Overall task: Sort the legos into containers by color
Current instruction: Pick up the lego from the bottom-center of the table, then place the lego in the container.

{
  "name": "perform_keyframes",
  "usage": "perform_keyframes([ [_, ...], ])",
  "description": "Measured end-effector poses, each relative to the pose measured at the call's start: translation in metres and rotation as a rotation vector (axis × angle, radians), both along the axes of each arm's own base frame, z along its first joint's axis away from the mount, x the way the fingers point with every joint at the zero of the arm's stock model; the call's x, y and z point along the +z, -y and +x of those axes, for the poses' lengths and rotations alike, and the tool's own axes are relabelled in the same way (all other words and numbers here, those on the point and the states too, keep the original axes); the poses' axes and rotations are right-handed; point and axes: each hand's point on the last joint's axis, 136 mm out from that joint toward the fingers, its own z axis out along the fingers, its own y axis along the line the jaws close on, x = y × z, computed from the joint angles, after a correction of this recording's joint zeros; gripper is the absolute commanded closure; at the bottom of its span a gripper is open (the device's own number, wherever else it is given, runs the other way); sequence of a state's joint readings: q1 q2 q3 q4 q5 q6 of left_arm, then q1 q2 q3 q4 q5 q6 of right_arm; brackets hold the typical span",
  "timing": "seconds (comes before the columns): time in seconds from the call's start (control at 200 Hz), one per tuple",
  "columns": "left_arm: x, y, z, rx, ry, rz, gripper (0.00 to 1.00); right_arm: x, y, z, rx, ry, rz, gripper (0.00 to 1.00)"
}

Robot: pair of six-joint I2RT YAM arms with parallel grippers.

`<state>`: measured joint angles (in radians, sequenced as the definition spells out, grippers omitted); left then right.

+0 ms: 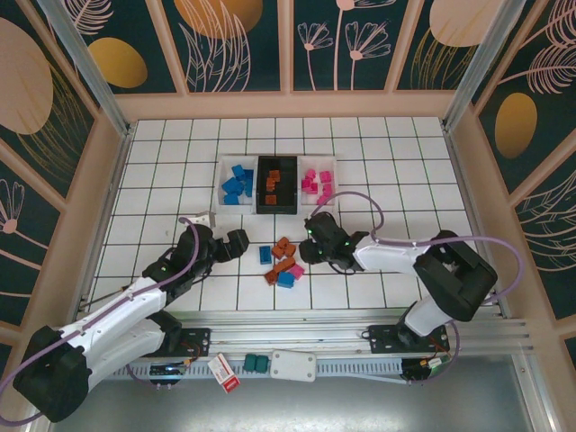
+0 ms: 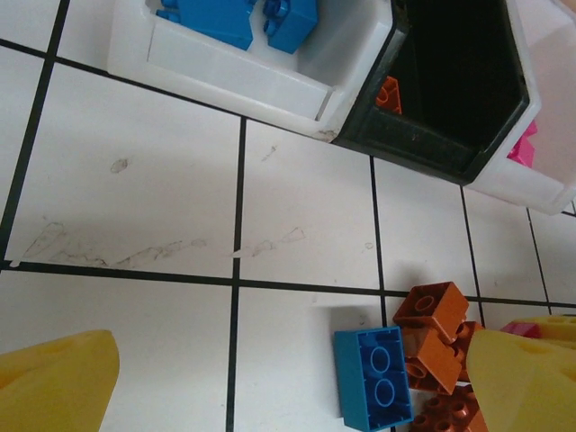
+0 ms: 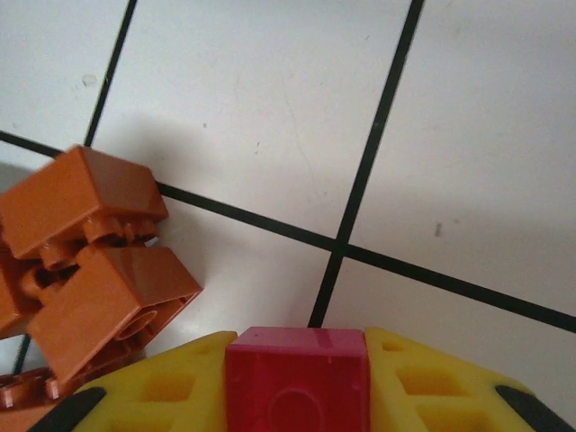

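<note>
Three containers stand in a row at mid-table: a white bin with blue legos, a black bin with orange-brown ones, and a white bin with pink ones. A loose pile of legos lies in front of them. My right gripper is shut on a pink lego just above the tiles, right of the orange-brown legos. My left gripper hangs open left of the pile, with a blue lego near its right finger. The black bin lies beyond it.
Low walls border the tiled floor on three sides. Along the near edge runs a metal rail. On it lie a red-and-white tag, two dark teal blocks and a white part. Purple cables loop over both arms.
</note>
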<state>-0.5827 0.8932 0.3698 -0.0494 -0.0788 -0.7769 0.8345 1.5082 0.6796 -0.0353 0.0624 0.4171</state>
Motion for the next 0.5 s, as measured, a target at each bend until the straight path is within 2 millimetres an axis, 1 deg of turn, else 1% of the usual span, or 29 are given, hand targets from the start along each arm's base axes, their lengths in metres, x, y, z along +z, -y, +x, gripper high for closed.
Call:
perform_keyframes([
  [0.075, -0.002, 0.0, 0.0, 0.0, -0.005, 0.003, 0.01, 0.02, 0.005, 0.008, -0.024, 0.038, 0.036, 0.7],
  [0.17, -0.006, -0.001, -0.001, 0.0, -0.015, 0.01, 0.01, 0.051, 0.013, 0.026, -0.059, 0.105, 0.082, 0.71],
  [0.28, -0.012, -0.001, -0.002, 0.001, -0.026, 0.015, 0.01, 0.093, 0.012, 0.058, -0.096, 0.196, 0.133, 0.71],
  [0.38, -0.015, -0.001, -0.002, 0.002, -0.036, 0.02, 0.01, 0.123, 0.008, 0.09, -0.124, 0.265, 0.167, 0.71],
  [0.445, -0.017, -0.001, -0.002, 0.001, -0.039, 0.021, 0.01, 0.132, 0.004, 0.114, -0.145, 0.291, 0.177, 0.71],
  [0.5, -0.018, 0.0, -0.002, -0.001, -0.042, 0.021, 0.01, 0.131, 0.001, 0.135, -0.165, 0.297, 0.174, 0.71],
])
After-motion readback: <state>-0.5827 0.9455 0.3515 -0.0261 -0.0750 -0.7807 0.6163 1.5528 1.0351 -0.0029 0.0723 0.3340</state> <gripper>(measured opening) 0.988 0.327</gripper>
